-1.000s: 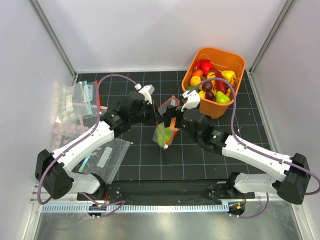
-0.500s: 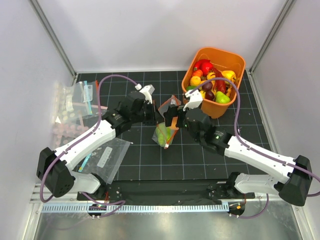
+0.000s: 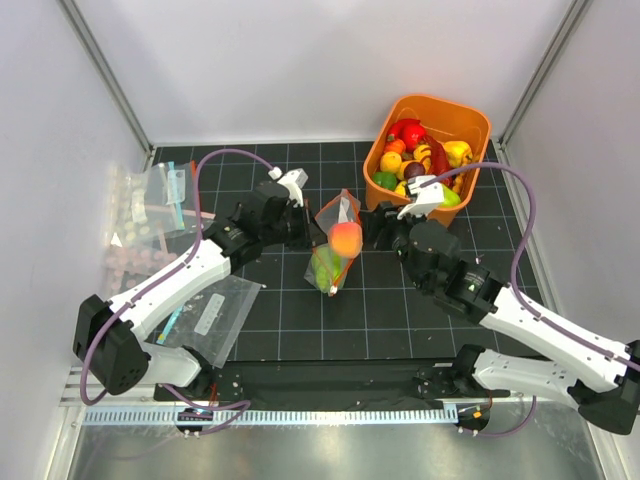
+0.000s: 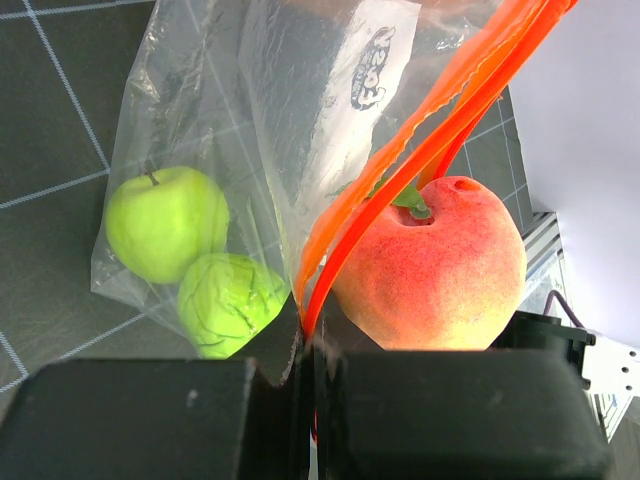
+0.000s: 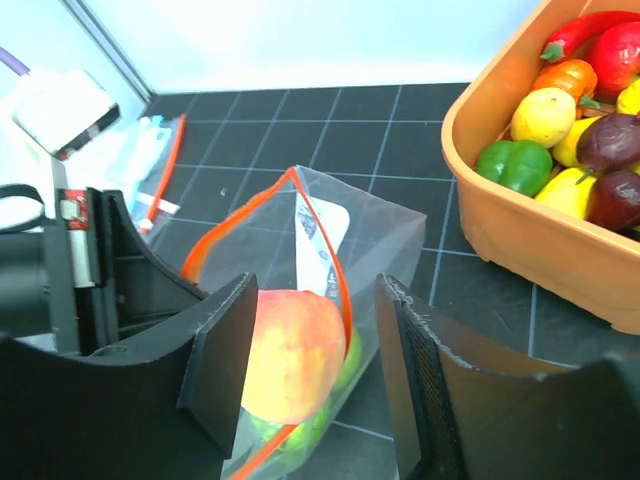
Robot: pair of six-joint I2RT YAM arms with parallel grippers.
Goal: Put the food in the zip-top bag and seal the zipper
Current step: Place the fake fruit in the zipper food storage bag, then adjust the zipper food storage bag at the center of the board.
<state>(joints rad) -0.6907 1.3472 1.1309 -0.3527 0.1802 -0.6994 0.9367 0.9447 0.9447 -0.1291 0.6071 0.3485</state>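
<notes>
The zip-top bag (image 3: 328,265) stands up off the black gridded table (image 3: 380,310) near its middle, between the two arms, with its mouth uppermost. The left gripper (image 3: 312,232) has its fingers pinched tight on the orange-red zipper (image 4: 430,150) at one corner of the mouth, holding the strip up so that it gapes in a loop. A peach (image 3: 346,240) is at that mouth, inside the zipper loop as the right wrist camera sees it. A green apple (image 4: 165,222) and a crinkled green leafy ball (image 4: 230,300) lie lower down in the bag, touching each other. The right gripper (image 3: 376,228) hangs just beside the bag on the bin side, its fingers parted and nothing between them. The bag's white label (image 4: 340,90) carries a small dark curly logo near one end; its letters are too small and warped to read. The rest of the food (image 3: 415,150) is heaped in an orange bin (image 3: 478,140) at the far right of the table: red, yellow, orange, green and dark purple pieces. Clear spare bags (image 3: 150,205) lie at the left edge, and a flat bag (image 3: 215,315) with its own white label lies nearer the arm bases.
</notes>
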